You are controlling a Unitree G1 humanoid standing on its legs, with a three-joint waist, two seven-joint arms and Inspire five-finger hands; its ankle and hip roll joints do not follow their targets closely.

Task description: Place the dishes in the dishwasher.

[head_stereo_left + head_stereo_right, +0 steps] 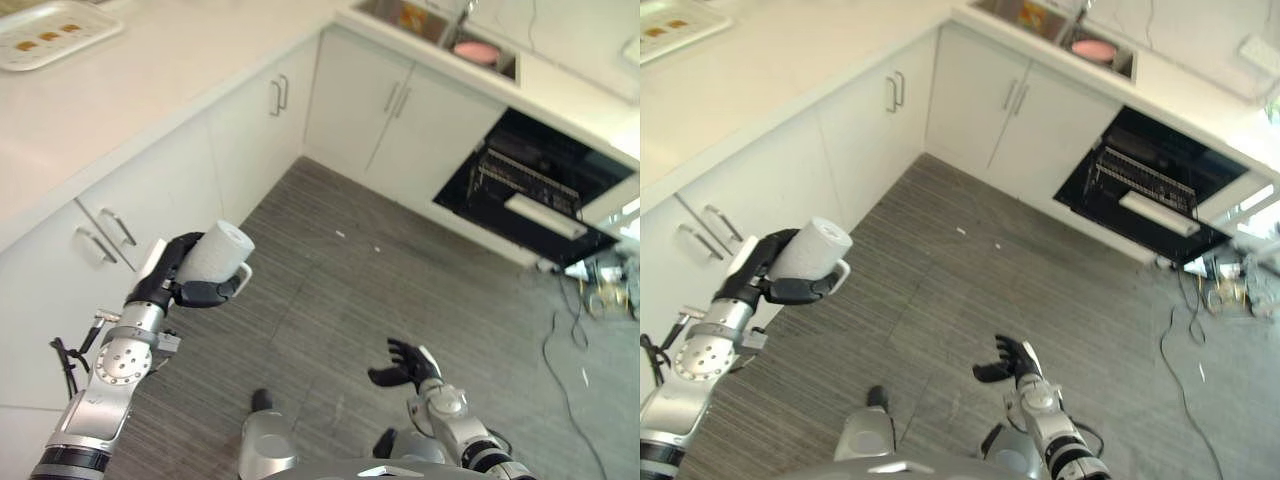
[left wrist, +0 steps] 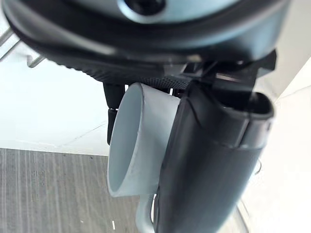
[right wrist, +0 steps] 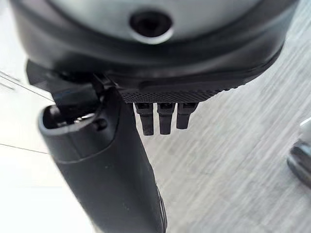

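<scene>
Dishwasher (image 1: 530, 190) interior dark, racks indistinct; tray (image 1: 50, 35) cut off.

We note a white mug (image 1: 216, 252), white cabinets (image 1: 390, 120), a grey striped floor (image 1: 330, 300), a black dishwasher interior (image 1: 520, 185) and a pink dish (image 1: 476, 52).

A white L-shaped countertop (image 1: 150, 70) runs along the left and far sides. A white rectangular tray (image 1: 50, 35) holding small brown food pieces sits at its far-left end. White cabinet doors with metal bar handles (image 1: 278, 95) stand below the countertop. A stainless steel sink (image 1: 435, 28) is set into the far section. The grey wood-grain floor (image 1: 400, 290) covers the centre.
</scene>
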